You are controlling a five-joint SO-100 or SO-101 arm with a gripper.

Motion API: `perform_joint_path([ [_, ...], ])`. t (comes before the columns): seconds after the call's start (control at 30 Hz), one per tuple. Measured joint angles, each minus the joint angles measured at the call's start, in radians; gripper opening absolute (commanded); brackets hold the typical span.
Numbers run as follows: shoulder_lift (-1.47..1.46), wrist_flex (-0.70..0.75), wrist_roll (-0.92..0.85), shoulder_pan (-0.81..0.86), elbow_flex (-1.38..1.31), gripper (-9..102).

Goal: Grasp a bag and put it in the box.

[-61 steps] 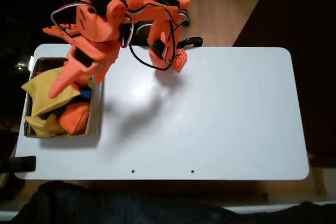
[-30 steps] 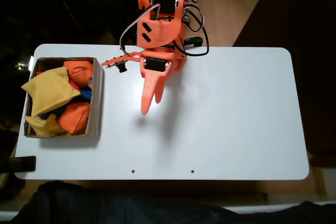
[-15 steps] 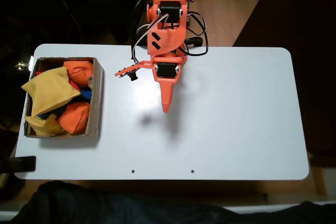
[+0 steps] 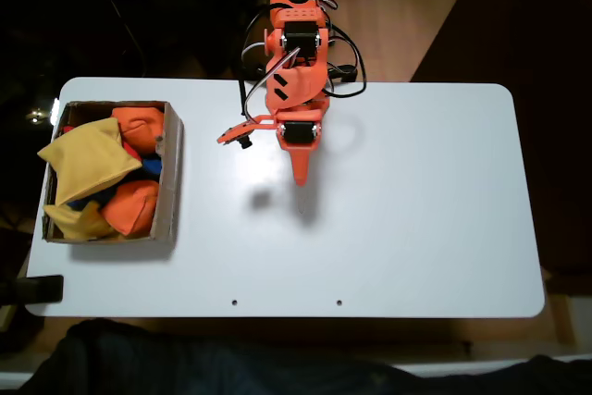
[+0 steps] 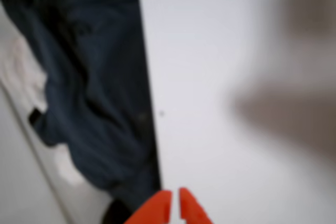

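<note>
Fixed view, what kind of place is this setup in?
Probably a home or hobby workspace, not a factory. A small orange arm is mounted at the edge of a plain white table over a wooden floor, with a cardboard box of cloth bags.

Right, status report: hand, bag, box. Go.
Hand shut, empty, over bare table. Yellow bag lies on top of the pile in the box. Nothing in the way.
</note>
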Motion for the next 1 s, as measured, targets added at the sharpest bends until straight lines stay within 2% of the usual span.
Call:
perform_joint_path([
  [0.47,0.147,-0.008,-0.075,0.106,0.227,0],
  [1.0,0.247,0.015,-0.132,0.179,0.371,0],
])
